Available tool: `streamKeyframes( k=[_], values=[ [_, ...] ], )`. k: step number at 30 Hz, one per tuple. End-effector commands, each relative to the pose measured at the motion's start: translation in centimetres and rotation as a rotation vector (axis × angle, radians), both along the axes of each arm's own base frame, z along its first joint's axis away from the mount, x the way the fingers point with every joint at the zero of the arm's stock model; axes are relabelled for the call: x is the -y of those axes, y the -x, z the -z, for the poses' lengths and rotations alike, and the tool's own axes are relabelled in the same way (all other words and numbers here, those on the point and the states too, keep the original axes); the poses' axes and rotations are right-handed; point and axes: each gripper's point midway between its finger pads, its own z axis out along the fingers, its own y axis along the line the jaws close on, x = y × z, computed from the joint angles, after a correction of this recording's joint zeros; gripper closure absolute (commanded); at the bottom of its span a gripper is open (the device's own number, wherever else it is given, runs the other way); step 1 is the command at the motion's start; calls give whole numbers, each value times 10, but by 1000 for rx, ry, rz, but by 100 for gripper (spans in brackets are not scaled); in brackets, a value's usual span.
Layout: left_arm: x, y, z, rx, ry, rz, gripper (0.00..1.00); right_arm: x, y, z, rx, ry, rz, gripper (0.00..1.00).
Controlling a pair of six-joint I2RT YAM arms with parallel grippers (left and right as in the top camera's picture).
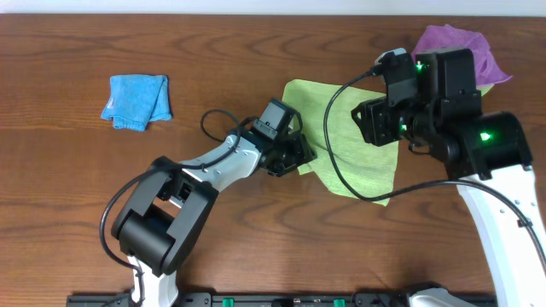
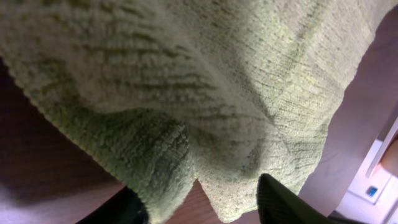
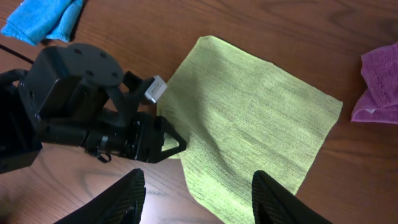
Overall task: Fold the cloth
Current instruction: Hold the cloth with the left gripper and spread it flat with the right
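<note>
The cloth [image 1: 358, 145], lime green, is lying mostly flat on the wooden table [image 1: 256, 51], right of centre, turned like a diamond. Its left corner is lifting up at the left gripper [image 3: 177, 146]. In the left wrist view the fabric is filling nearly the whole frame, bunching and draping between the two dark fingers [image 2: 280, 199]. The jaws are standing partway apart with the cloth edge between them, but whether they are pinching it cannot be told. The right gripper [image 3: 196, 199] is hovering above the cloth's upper right part, jaws spread wide, holding nothing. A purple cloth [image 1: 456, 47] is sitting crumpled just beside the green cloth's far right corner. A bright blue cloth [image 1: 136, 101] is lying folded well apart on the left. A white object with a blue mark [image 2: 372, 191] is showing at the edge of the left wrist view, too blurred to read.
</note>
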Motion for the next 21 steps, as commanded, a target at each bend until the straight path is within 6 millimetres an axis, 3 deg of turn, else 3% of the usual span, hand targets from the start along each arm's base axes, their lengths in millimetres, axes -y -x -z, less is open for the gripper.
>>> streamKeyframes(
  k=[1,4,9,15,21],
  values=[
    [-1,-4,4,14,-20,-2,55,3,0,-3,-1,-16,28,45],
    [-2,-2,5,9,-24,-2,66,3,0,-3,-2,-16,28,45],
    [-3,-1,6,19,-31,19,94,3,0,-2,-3,-18,30,45],
    [-10,4,10,13,-57,56,94,3,0,-2,-7,-17,33,46],
    [-40,18,21,-57,-118,117,94,17,8,8,-52,51,77,47]
  ],
)
